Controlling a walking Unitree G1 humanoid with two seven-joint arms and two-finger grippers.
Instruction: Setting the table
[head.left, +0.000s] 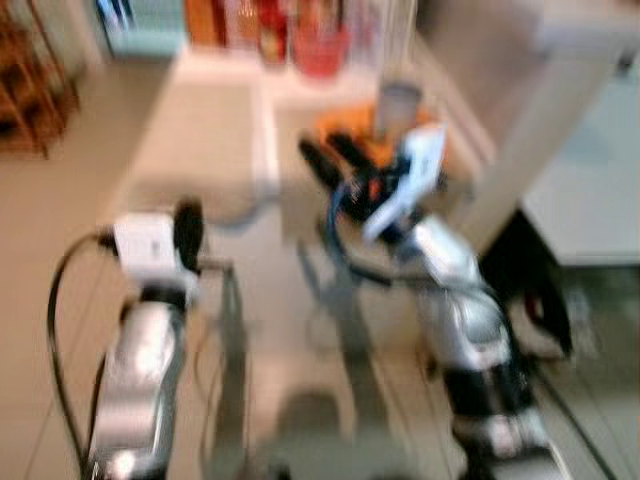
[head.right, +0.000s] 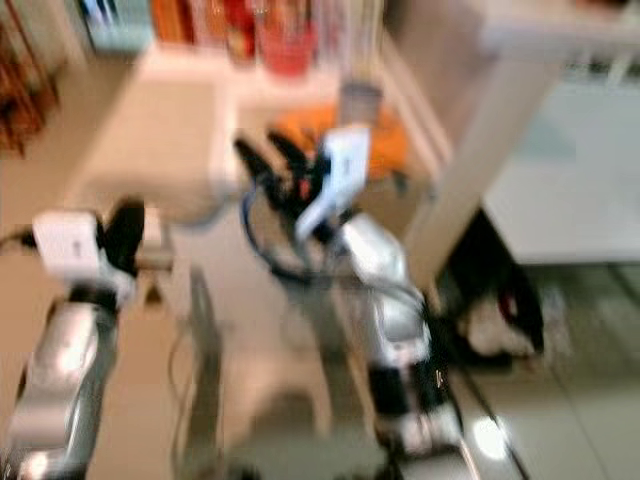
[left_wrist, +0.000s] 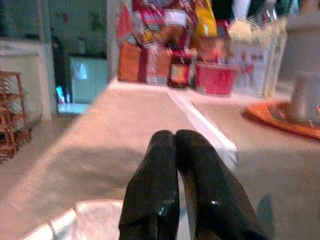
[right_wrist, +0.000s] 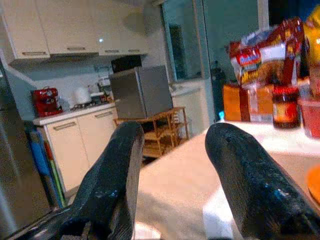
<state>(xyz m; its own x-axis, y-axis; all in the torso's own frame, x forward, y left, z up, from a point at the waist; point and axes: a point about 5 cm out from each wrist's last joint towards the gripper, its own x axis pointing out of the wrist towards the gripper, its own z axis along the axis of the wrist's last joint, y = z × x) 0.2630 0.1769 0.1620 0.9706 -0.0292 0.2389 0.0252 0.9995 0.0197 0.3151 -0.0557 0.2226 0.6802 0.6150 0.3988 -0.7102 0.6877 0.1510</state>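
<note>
The long pale beige tabletop (head.left: 200, 140) is serving as the landmark here, stretching away from the robot toward a far end crowded with red and orange snack packets and jars (left_wrist: 170, 50), and the head views are blurring badly. On the tabletop's right part, a round orange plate (left_wrist: 280, 120) is lying with a grey cylindrical cup (left_wrist: 305, 97) standing on it and what looks like a metal fork (left_wrist: 275, 111) resting on its rim. A white strip, perhaps the edge of a placemat (left_wrist: 205, 125), is running along the tabletop's middle. At the tabletop's near left edge, only the white table surface is lying just below the left end effector (left_wrist: 175, 145), whose two black fingers are pressing together and carrying nothing. The right end effector (right_wrist: 172, 150) is hovering over the tabletop near the orange plate, its fingers spreading well apart with nothing between them. Judging by this layout, one place seems at least partly laid with plate, cup and fork, so the setting is probably somewhere in its middle rather than finishing.
</note>
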